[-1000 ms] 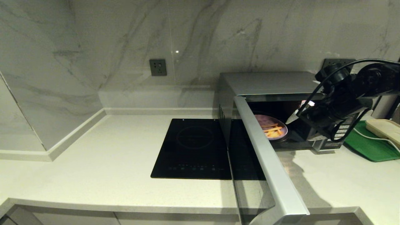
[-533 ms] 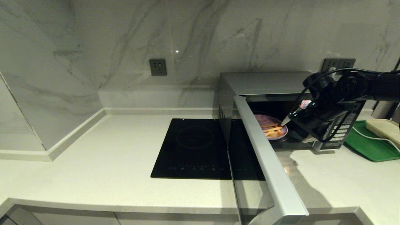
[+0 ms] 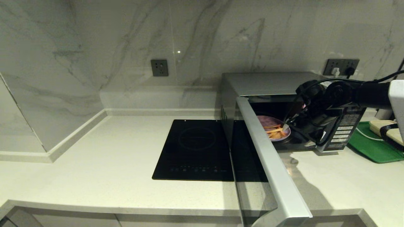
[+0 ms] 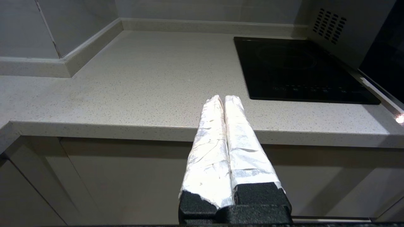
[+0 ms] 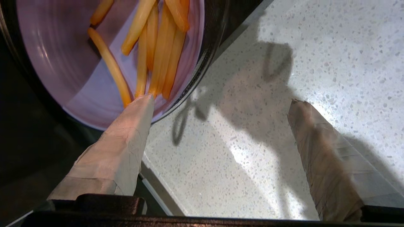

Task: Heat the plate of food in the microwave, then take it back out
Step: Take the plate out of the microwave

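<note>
Right gripper [image 3: 288,123] reaching for the plate of food [image 3: 274,127] inside the open microwave [image 3: 271,83].

The lavender plate, round, smooth and shallow, is sitting by the cavity's front edge, carrying thin orange fries. The taped jaws are standing wide apart, holding nothing (one fingertip [image 5: 139,108] is hovering over the rim). The next move probably calls for straddling the rim before closing. The left gripper [image 4: 222,104] is resting closed by the counter's front edge.

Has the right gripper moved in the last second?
Yes. The right gripper has moved left and slightly down into the open microwave, reaching toward the plate of food, its jaws spread wide.
</note>
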Robot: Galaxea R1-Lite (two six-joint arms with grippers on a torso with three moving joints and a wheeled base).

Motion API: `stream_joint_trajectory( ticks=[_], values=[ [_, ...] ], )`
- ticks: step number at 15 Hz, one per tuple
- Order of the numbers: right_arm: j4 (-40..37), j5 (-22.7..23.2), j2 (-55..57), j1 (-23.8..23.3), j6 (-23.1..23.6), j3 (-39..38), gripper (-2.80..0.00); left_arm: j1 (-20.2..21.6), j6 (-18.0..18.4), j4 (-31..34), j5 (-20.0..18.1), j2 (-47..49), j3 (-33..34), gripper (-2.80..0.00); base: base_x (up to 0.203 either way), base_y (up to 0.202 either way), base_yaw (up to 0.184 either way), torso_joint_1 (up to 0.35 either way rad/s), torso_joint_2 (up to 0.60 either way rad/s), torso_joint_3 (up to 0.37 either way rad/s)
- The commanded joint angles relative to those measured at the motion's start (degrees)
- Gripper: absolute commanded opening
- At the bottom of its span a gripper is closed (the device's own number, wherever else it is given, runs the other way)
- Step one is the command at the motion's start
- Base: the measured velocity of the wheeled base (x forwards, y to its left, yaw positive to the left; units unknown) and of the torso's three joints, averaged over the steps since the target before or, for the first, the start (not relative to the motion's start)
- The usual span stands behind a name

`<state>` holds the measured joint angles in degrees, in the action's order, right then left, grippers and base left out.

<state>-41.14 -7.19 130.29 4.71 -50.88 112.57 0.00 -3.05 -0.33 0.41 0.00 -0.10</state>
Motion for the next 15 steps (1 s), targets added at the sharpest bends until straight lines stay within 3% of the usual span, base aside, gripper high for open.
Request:
stream_joint_trajectory(
  ticks=[1,10,15],
  values=[
    [-0.3,-0.1,1.2,0.4,-0.3,0.5,0.00,0.0,0.0,0.0,0.0,0.0,0.0,-2.80,0.000,0.000,0.000,0.000,0.00,0.000],
    [-0.1,-0.2,3.8,0.4,-0.4,0.6,0.00,0.0,0.0,0.0,0.1,0.0,0.0,-2.80,0.000,0.000,0.000,0.000,0.00,0.000],
    [2.0,-2.8,5.1,0.4,-0.5,0.6,0.00,0.0,0.0,0.0,0.0,0.0,0.0,-2.80,0.000,0.000,0.000,0.000,0.00,0.000]
  ],
)
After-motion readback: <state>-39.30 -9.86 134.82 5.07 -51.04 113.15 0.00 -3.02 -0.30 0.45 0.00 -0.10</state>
